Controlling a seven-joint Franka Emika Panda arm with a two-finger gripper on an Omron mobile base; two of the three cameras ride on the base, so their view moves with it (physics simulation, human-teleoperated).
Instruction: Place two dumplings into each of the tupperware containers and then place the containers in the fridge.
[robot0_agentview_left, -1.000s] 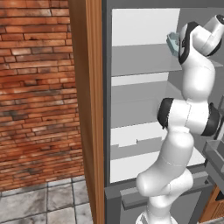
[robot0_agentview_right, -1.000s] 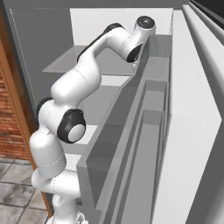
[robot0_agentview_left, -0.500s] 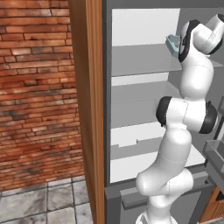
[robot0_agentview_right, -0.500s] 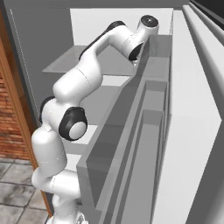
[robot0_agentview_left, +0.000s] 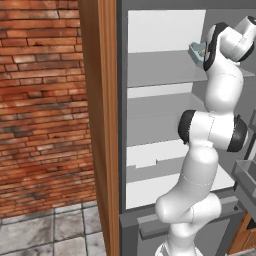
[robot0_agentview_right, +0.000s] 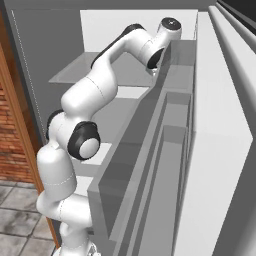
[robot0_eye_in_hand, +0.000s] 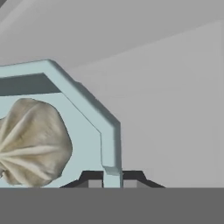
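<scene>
My gripper (robot0_eye_in_hand: 110, 179) is shut on the rim of the teal tupperware container (robot0_eye_in_hand: 83, 103), the thin wall pinched between the two dark fingertips. One pale, pleated dumpling (robot0_eye_in_hand: 33, 142) lies inside it at the left. In the left base view the container (robot0_agentview_left: 196, 51) shows as a small teal corner by the hand, just above the fridge's upper shelf (robot0_agentview_left: 160, 67). The arm reaches high into the open fridge (robot0_agentview_right: 75, 70). The rest of the container is hidden behind the hand.
A brown wooden side edge (robot0_agentview_left: 100, 125) and a brick wall (robot0_agentview_left: 40, 100) stand to the left. Lower grey shelves (robot0_agentview_left: 155, 150) sit under the arm. The open fridge door with its bins (robot0_agentview_right: 170, 150) runs along the right.
Almost nothing: the hand with the teal container has edged slightly lower toward the upper shelf. The grip stays shut.
</scene>
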